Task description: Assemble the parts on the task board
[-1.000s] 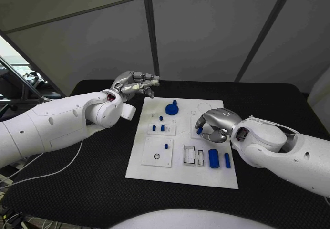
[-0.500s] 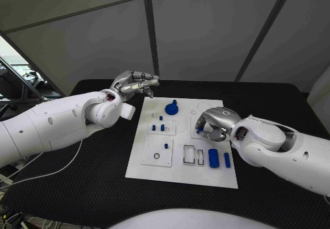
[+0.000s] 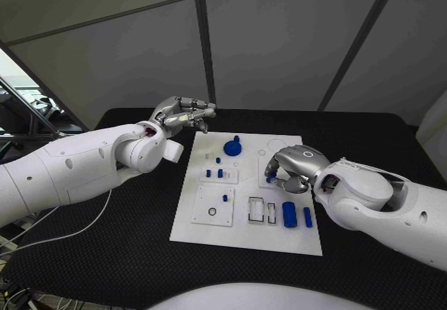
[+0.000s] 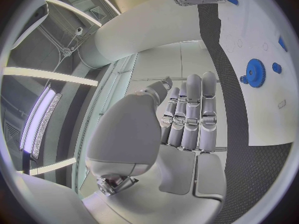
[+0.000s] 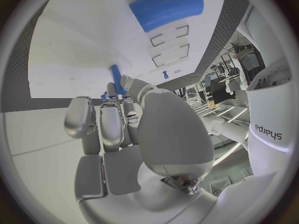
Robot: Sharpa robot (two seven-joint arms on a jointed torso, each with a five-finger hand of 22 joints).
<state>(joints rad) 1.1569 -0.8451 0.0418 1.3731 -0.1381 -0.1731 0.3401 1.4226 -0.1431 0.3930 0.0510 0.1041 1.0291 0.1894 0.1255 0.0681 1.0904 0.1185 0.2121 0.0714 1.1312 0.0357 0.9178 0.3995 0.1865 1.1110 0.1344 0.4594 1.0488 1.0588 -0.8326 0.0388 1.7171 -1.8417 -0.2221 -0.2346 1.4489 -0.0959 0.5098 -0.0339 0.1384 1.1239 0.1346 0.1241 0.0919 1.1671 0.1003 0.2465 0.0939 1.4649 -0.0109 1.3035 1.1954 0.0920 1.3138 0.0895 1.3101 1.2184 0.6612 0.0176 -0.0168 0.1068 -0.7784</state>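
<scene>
**Right hand holds a small blue part over the task board**

The white task board (image 3: 244,227) lies in the middle of the black counter (image 3: 112,252). On its far part stands a blue gear (image 3: 233,148) with a small blue knob just beside it. Near the middle of the board, two small blue pegs (image 3: 214,173) stand on a small oblong white plate. In the near left square plate there is one small blue peg (image 3: 225,197) and a dark ring. At the near right, a thick blue cylinder (image 3: 289,214) and a thinner blue pin (image 3: 307,217) lie side by side, next to two rectangular slots with dark outlines.

The right hand (image 3: 291,169) is over the right side of the board, fingers curled, and it pinches a small blue part (image 3: 270,174) at the fingertips; the right wrist view shows this blue piece (image 5: 116,78) between the fingers.

The left hand (image 3: 185,112) is raised beyond the far left corner of the board, fingers drawn together. It holds nothing that I can see.
</scene>
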